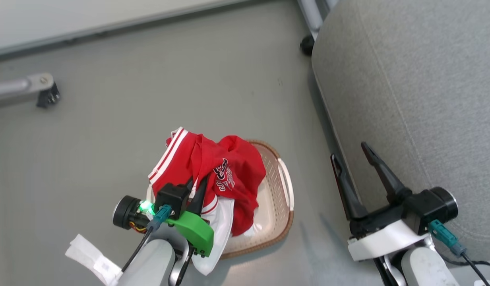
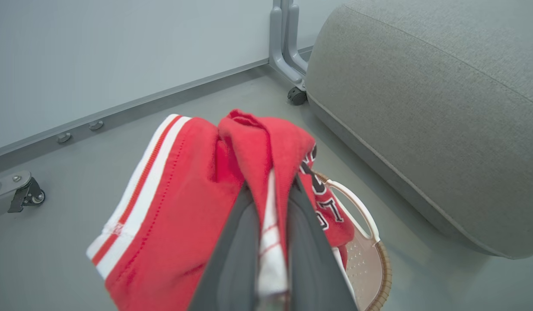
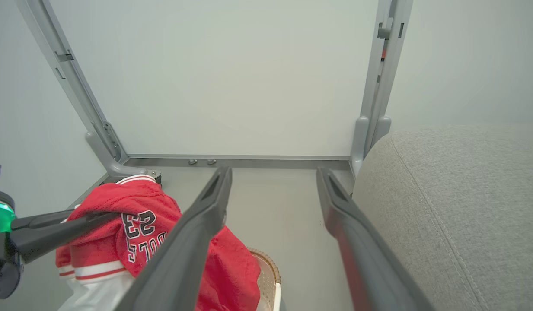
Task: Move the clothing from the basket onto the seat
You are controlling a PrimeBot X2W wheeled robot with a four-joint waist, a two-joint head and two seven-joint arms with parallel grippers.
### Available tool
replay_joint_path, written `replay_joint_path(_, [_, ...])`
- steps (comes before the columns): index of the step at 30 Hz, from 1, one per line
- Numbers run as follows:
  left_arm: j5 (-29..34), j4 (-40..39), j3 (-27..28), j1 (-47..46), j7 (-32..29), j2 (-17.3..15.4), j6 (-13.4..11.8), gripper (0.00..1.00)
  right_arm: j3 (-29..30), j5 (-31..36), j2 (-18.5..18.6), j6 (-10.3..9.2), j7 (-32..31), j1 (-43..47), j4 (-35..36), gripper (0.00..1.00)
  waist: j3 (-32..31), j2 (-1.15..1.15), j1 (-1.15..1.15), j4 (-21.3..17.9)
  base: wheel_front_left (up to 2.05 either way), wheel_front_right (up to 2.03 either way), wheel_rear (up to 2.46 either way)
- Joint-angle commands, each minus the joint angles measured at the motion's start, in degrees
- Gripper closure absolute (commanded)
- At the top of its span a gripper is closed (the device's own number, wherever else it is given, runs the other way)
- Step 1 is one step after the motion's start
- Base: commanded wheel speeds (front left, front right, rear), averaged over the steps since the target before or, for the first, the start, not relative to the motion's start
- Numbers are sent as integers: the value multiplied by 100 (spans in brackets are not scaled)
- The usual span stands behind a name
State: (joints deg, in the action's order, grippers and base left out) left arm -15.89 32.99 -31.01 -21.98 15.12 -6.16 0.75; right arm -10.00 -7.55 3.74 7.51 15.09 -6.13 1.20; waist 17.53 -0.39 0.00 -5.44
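- The left gripper has its two dark fingers pinched nearly together on a fold of the clothing; the left wrist view shows red and white cloth squeezed between them.
- The clothing hangs bunched from that grip over the basket. Its striped trim sticks out to the left and a white sleeve drapes over the basket's near rim.
- The basket stands on the grey floor, near the seat but not touching it, with a strip of floor between them.
- The right gripper hovers over that strip at the seat's edge, between basket and seat. Its fingers are spread wide and hold nothing, which the right wrist view also shows.
- A black caster on a grey frame leg stands just beside the seat's far corner.
- Another frame leg with a caster stands well to the left, along the pale wall panel.
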Motion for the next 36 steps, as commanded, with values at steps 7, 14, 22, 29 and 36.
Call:
replay_joint_path(7, [97,-616,471,596,5,155,126,100,-35,-56,19,-4,11,577,-88,0,-1536,39,0,11,0,0,0])
replay_joint_path(14, [141,-1170,741,781,6,264,249,100,-59,-46,30,-4,11,843,-62,0,-1732,39,0,-4,0,0,0])
replay_joint_path(22, [83,-1578,793,807,5,316,375,100,-147,-14,52,-4,11,846,-15,0,-1766,39,0,-55,0,0,0])
replay_joint_path(29, [-113,-1744,471,555,5,329,433,100,-496,157,141,-4,12,588,-91,0,-1681,39,0,-59,0,0,0])
replay_joint_path(36, [-461,-1796,-217,229,5,327,335,100,-1180,142,122,-4,12,67,-491,0,-1609,39,0,-19,0,0,0])
